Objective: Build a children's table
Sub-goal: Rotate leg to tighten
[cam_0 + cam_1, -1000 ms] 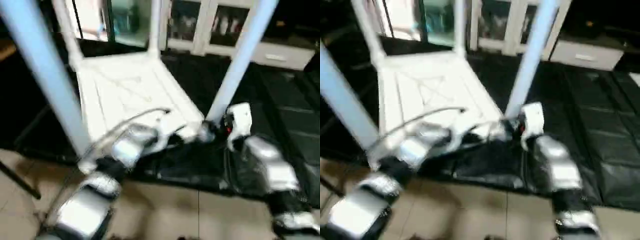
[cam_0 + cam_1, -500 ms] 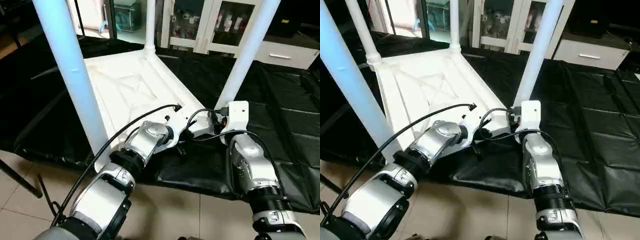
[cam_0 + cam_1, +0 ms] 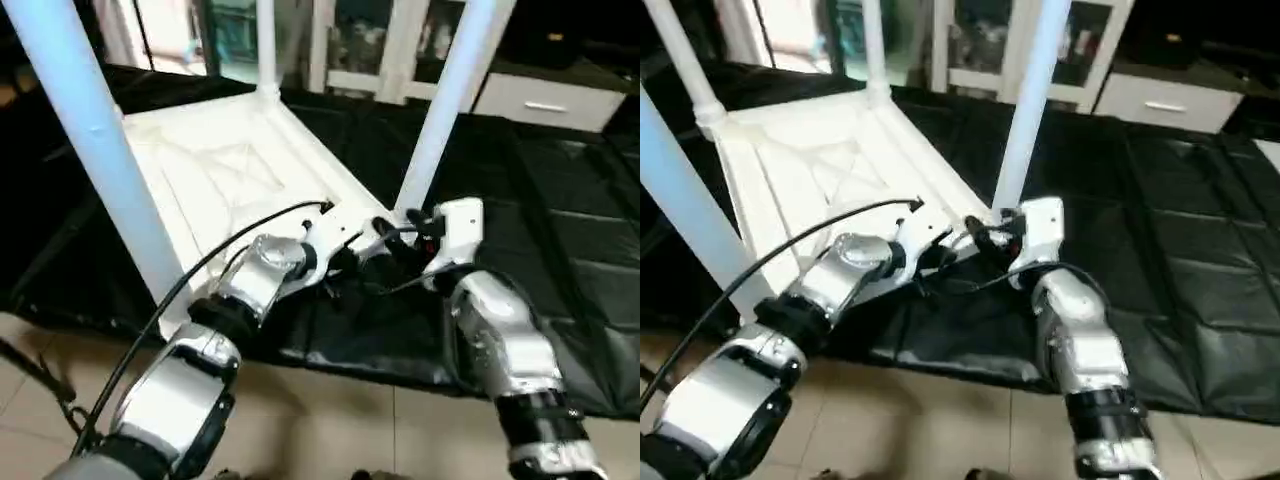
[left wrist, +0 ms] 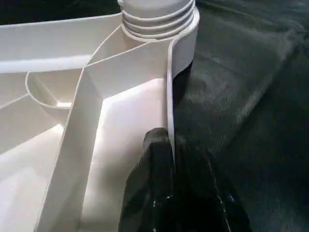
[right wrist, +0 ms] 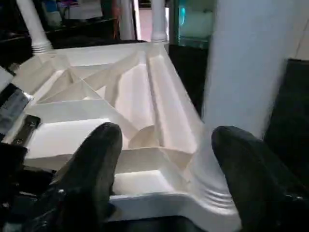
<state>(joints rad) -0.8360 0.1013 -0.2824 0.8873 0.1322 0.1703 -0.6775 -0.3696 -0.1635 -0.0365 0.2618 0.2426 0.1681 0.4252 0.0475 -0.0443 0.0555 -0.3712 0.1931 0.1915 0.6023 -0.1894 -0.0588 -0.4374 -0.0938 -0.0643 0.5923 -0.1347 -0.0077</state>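
Note:
The children's table lies upside down on the black sheet, its white ribbed top [image 3: 225,165] facing up and its white legs standing upright. One leg [image 3: 85,140] is near left and another leg [image 3: 440,110] near right. My left gripper [image 4: 170,145] is shut on the top's raised rim [image 4: 169,96], just short of the near right corner socket [image 4: 157,19]. My right gripper [image 5: 164,140] is open. Its two black fingers [image 5: 94,164] stand wide apart at that same corner, with the leg's base [image 5: 210,179] between them.
The black-sheeted work table [image 3: 560,250] stretches to the right and ends at a near edge above the tiled floor [image 3: 330,400]. White cabinets with glass doors [image 3: 400,50] stand behind. A black cable [image 3: 200,275] arcs along my left forearm.
The camera has shifted and the picture has blurred a little. Both grippers stay at the same near right corner of the upturned table.

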